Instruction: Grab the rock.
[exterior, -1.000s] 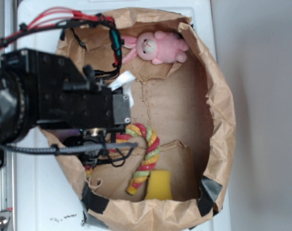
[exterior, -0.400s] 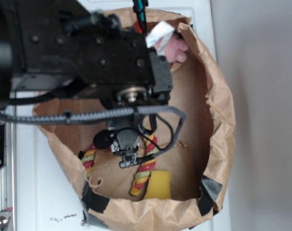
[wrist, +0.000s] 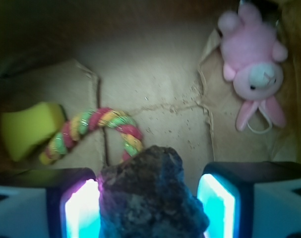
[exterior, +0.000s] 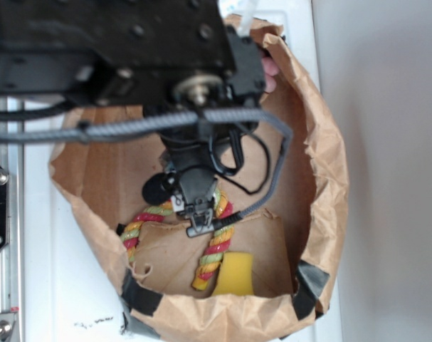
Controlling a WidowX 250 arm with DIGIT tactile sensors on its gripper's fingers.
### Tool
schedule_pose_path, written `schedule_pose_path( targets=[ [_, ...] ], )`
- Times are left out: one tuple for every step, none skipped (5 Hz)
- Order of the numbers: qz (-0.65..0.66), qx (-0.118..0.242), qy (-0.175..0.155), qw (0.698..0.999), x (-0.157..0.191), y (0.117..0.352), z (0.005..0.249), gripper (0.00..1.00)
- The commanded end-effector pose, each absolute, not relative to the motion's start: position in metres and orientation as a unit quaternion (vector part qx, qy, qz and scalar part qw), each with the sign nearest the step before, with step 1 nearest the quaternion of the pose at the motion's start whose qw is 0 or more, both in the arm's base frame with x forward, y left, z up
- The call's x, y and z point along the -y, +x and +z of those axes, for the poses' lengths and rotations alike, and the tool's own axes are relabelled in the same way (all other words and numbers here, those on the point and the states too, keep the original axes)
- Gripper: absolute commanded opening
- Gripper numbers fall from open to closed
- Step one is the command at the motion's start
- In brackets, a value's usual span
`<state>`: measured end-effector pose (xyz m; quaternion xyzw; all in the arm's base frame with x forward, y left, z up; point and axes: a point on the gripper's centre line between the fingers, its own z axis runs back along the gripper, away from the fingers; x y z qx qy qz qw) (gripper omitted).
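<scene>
The rough, dark brown-grey angular rock (wrist: 149,194) sits clamped between the glowing fingers (wrist: 82,208) of the black gripper (wrist: 148,203). Beyond the gripper lie a twisted multicoloured rope (wrist: 98,126), yellow sponge wedge (wrist: 26,128) and pink plush bunny (wrist: 254,74) on the brown paper bag (wrist: 155,74).

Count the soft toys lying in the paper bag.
2: a pink plush bunny in the far right corner by the wrist view, and a red, yellow and green braided rope toy beside the yellow sponge wedge. The arm may hide others.
</scene>
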<state>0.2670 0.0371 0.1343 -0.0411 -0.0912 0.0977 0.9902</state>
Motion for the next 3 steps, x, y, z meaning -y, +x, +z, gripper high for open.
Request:
schedule_pose_path(
  targets=[
    [0.101,0.149,-0.050,0.982,-0.0493,0.2790,0.1738,0.00],
    [0.104,0.151,-0.038,0.982,-0.0479,0.2808,0.1722,0.00],
    [0.101,0.154,-0.027,0.982,-0.0459,0.2792,0.1704,0.00]
  ],
)
